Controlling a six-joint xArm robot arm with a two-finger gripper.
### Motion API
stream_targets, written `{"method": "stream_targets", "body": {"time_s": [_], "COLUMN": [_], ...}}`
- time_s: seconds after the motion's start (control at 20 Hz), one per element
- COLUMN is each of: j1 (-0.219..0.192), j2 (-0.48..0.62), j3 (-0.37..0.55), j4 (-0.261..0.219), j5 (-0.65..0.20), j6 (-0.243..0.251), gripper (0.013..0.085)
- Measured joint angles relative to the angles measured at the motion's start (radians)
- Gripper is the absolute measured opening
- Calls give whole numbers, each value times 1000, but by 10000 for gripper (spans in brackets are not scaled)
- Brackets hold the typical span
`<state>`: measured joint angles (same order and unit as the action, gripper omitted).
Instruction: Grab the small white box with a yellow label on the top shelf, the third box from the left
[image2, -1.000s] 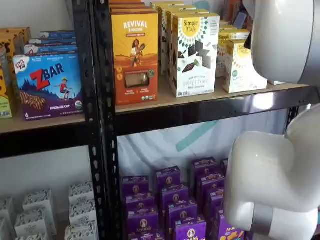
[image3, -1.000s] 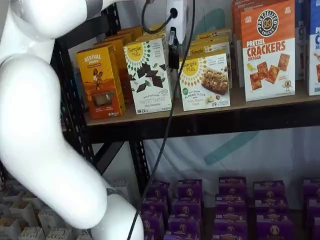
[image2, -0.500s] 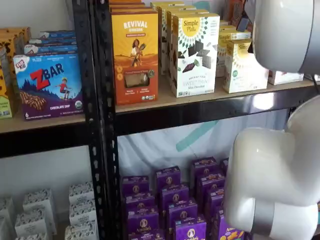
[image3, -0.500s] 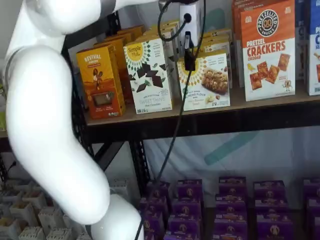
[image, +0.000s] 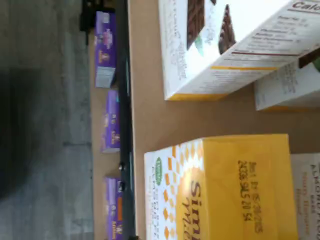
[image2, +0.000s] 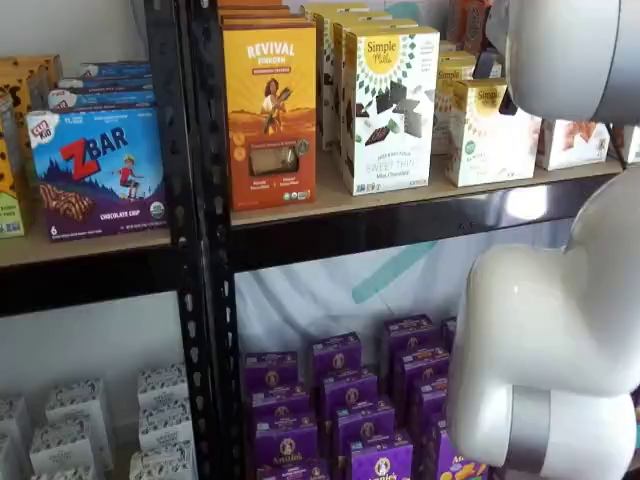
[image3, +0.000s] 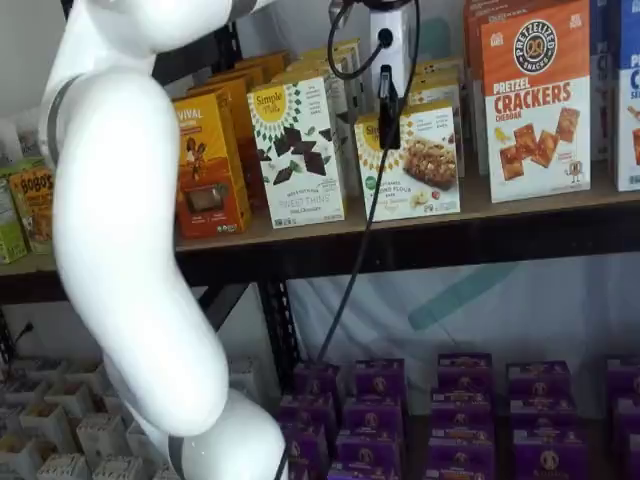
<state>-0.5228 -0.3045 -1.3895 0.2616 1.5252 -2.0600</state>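
The small white box with the yellow sunburst label stands on the top shelf (image3: 540, 215) in both shelf views (image3: 418, 165) (image2: 490, 135). In the wrist view the box (image: 220, 192) is close below the camera, yellow top edge up. My gripper (image3: 386, 138) hangs from its white body with a cable beside it, in front of the box's left part. Only one black finger shows, so I cannot tell whether a gap is there. It holds nothing that I can see. In the other shelf view the white arm (image2: 570, 60) hides the gripper.
A taller white box with chocolate squares (image3: 297, 150) (image: 225, 45) stands just left of the small box, an orange box (image3: 200, 165) further left, and a pretzel cracker box (image3: 535, 100) to the right. Purple boxes (image3: 460, 400) fill the level below.
The arm has swung to the right. The gripper has moved from the tall chocolate box's right edge to in front of the small white box.
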Motion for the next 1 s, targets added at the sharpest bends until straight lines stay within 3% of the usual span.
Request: {"method": "stream_targets", "body": {"time_s": [0.4, 1.0], "j1": [53, 86], "j2": [47, 77], "j3": [-44, -63], "j4": [-103, -159], "j5": [78, 92], "j6": [43, 70], "gripper": [850, 850]}}
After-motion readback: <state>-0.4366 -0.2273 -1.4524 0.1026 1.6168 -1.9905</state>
